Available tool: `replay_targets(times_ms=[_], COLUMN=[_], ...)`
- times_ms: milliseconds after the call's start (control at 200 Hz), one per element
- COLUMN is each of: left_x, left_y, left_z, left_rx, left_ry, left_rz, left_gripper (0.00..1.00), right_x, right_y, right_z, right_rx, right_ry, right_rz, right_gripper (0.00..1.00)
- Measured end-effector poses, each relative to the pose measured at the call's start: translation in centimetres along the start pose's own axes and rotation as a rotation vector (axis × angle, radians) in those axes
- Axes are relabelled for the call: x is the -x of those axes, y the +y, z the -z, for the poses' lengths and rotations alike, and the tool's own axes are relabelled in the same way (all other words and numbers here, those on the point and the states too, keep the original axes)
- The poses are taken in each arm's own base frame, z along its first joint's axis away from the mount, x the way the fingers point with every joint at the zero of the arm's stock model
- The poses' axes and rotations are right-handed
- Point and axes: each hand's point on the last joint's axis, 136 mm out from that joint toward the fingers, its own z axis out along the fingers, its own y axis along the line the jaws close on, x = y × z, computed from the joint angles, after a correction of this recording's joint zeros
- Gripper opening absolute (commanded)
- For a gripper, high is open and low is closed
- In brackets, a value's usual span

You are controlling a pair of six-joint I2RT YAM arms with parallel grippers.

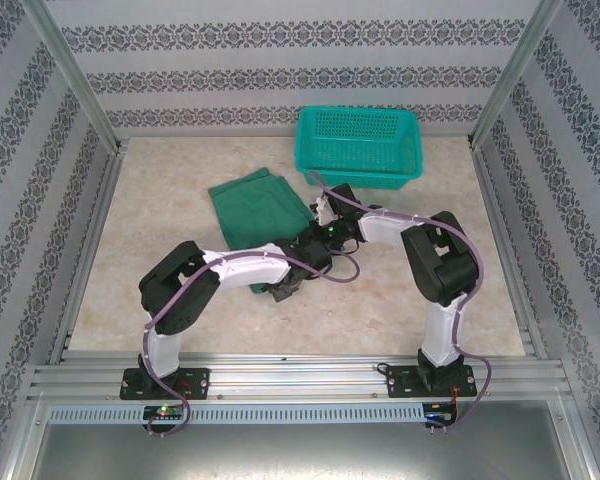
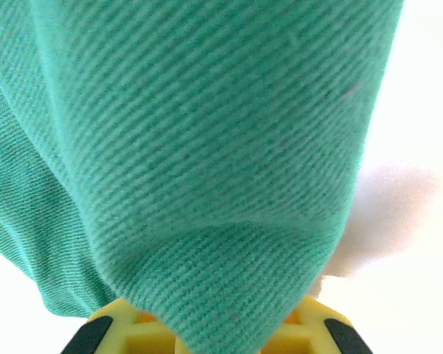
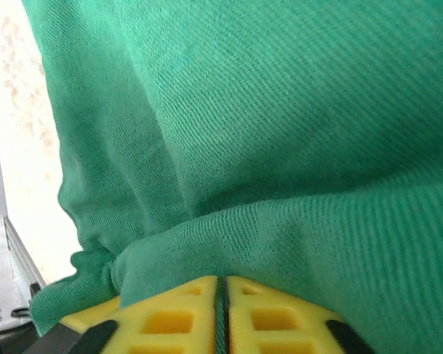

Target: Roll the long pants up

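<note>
The long pants lie as a folded dark green slab left of the table's middle, their near end hidden under both arms. My left gripper is at that near end. In the left wrist view a thick bunch of the green fabric hangs between the yellow fingers, and the left gripper is shut on it. My right gripper is at the pants' right edge. Its yellow fingers are letting go of a thin fold of the pants, so the right gripper is opening.
A teal mesh basket stands at the back right, just behind the right wrist. Metal frame posts and patterned walls enclose the beige table. Both forearms come close together over the table's middle.
</note>
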Motion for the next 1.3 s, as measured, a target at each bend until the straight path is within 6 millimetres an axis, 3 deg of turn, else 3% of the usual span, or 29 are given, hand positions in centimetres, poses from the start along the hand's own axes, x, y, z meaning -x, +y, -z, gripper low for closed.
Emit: replay_targets(times_ms=[75, 310, 485, 620, 769, 864, 1034, 1299], left_x=[0.6, 0.9, 1.1, 2.1, 2.3, 2.2, 2.1, 1.5], left_y=[-1.1, -5.3, -7.4, -6.3, -2.8, -1.7, -1.8, -0.5], left_z=[1.0, 4.9, 7.9, 9.0, 7.5, 6.4, 4.6, 3.2], left_rx=[-0.091, -0.415, -0.696, -0.939, -1.167, -1.266, -1.379, -1.439], left_ry=[-0.047, -0.139, -0.186, -0.210, -0.230, -0.234, -0.196, -0.186], left_rz=[0.026, 0.068, 0.151, 0.345, 0.635, 0.744, 0.820, 0.894], left_gripper=[0.01, 0.03, 0.05, 0.08, 0.09, 0.11, 0.11, 0.15], right_x=[0.5, 4.0, 3.8, 2.6, 1.5, 0.9, -0.4, -2.6], right_y=[-0.3, -0.1, 1.4, 1.9, 2.8, 3.6, 4.9, 4.1], right_z=[1.9, 9.4, 11.9, 13.2, 14.6, 14.9, 13.8, 7.7], right_rx=[-0.027, -0.096, -0.096, -0.101, -0.088, -0.078, -0.053, -0.049], right_ry=[-0.045, -0.261, -0.313, -0.323, -0.341, -0.343, -0.296, -0.111], right_rz=[-0.012, -0.021, 0.001, 0.004, 0.022, 0.039, 0.070, 0.068], right_gripper=[0.28, 0.31, 0.31, 0.31, 0.31, 0.31, 0.30, 0.29])
